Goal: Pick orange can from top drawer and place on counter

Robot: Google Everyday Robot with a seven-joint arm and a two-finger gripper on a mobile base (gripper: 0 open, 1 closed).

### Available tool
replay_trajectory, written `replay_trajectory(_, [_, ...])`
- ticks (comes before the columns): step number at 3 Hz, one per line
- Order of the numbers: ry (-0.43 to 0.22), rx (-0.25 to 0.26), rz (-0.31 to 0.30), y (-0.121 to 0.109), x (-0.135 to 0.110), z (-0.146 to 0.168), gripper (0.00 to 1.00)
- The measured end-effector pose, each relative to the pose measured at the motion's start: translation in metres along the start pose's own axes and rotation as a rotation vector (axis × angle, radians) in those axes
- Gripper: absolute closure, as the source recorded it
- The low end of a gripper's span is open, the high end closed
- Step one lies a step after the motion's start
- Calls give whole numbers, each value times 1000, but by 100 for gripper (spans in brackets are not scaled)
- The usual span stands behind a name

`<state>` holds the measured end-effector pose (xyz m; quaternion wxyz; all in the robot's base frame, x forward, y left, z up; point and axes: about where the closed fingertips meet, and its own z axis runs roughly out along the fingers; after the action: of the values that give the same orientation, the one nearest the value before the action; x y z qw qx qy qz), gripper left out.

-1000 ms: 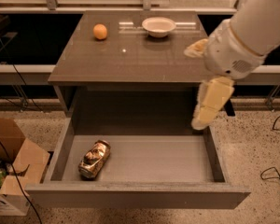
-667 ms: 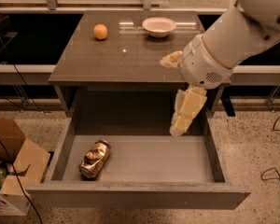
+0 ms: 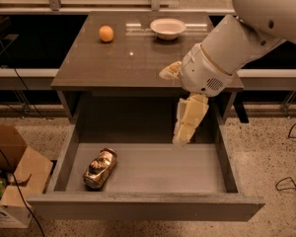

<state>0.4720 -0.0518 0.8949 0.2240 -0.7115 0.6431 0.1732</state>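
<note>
The orange can (image 3: 99, 168) lies on its side, dented, on the floor of the open top drawer (image 3: 153, 169), at its front left. My gripper (image 3: 172, 107) hangs above the drawer's back right part, well to the right of the can and apart from it. Its cream fingers (image 3: 189, 118) are spread open and hold nothing. One finger points down into the drawer; the other sticks out left over the counter's front edge. The counter (image 3: 133, 58) is the glossy brown-grey tabletop behind the drawer.
A round orange fruit (image 3: 106, 33) and a white bowl (image 3: 168, 27) stand at the back of the counter. A cardboard box (image 3: 12, 177) sits on the floor left of the drawer. Cables (image 3: 291, 181) lie on the floor at the right.
My arm has swung left, carrying the gripper from beyond the drawer's right side to over its back right part. The can has not moved.
</note>
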Motion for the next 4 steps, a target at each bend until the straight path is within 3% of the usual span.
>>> replay_trajectory(2, [2, -98, -103, -20, -14, 97, 0])
replay_trajectory(4, [21, -160, -133, -20, -23, 196, 0])
